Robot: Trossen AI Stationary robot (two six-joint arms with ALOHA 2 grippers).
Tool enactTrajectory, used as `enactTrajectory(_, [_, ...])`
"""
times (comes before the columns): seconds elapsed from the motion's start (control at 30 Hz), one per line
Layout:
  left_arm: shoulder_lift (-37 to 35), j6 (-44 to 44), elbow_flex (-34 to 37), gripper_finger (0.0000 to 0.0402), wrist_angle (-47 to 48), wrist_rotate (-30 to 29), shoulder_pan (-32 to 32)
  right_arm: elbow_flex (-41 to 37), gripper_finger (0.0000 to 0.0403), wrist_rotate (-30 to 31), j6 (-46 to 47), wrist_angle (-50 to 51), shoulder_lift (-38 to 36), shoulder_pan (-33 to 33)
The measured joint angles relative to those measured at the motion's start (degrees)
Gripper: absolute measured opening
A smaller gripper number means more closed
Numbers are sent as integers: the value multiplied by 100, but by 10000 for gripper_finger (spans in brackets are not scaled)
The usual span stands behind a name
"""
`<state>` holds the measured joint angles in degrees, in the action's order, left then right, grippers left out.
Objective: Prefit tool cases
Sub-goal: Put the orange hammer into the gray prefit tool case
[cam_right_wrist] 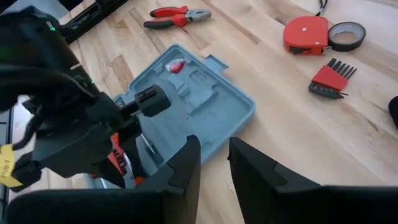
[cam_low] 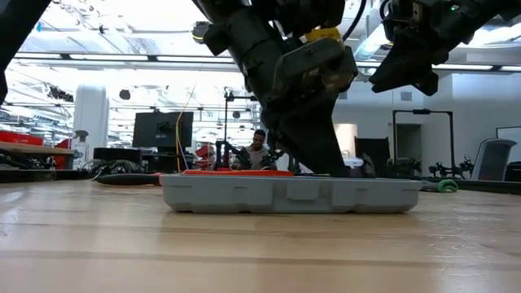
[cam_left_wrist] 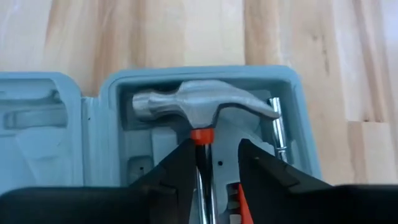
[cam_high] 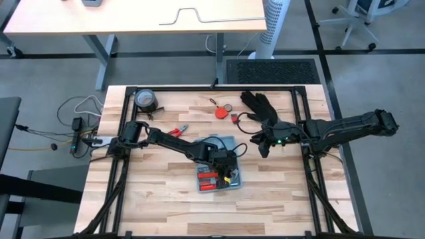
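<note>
Case: the blue-grey tool case [cam_high: 218, 166] lies open and flat mid-worktop, one half toward the far side with bare recesses, the near half already carrying red-handled tools.

Left end effector: yours [cam_left_wrist: 214, 165] is down over the near half, fingers open around the shaft of the hammer [cam_left_wrist: 202, 106] just below its red collar. The head sits in or right over its moulded pocket; I can't tell from the wrist view if it's fully seated.

Step in hand: looks like you're bedding the hammer into its recess.

How to do it well: keep the shaft lined up with the long groove, press straight down, don't twist. The head pocket is snug, so let the head settle flat first, then the handle. Only withdraw the fingers once it stops rocking.

Watch out: there's a chrome bar [cam_left_wrist: 278, 127] just beside the head. Don't nudge it on the way out. Lift straight up.

Right end effector: it [cam_right_wrist: 214, 158] hovers near the case's far corner, fingers slightly apart, holding nothing. If the case slides while you press, you could use it to steady the edge.

Still loose: red pliers [cam_high: 176, 131], the red tape measure [cam_right_wrist: 306, 35] and the hex key set [cam_right_wrist: 333, 78] sit on the worktop [cam_high: 159, 206] well apart from the case, so I'd guess there's plenty left to fit.
</note>
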<state>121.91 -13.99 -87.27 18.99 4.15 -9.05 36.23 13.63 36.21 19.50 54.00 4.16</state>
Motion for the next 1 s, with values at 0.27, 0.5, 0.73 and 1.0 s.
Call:
enactTrajectory(0.27, [-72,73,-111,114,52,16,-10,0,95,0,92,0,0,119])
enactTrajectory(0.5, [-499,110,-118,115,411,-122,-13,0,95,-2,406,-9,183,561])
enactTrajectory(0.73, [-1036,-201,455,87,672,-897,-315,0,75,-2,751,-999,1236,1253])
enactTrajectory(1.0, [-1227,-1061,1339,6,197,-669,-644,0,9,-369,1090,-2177,2477,1522])
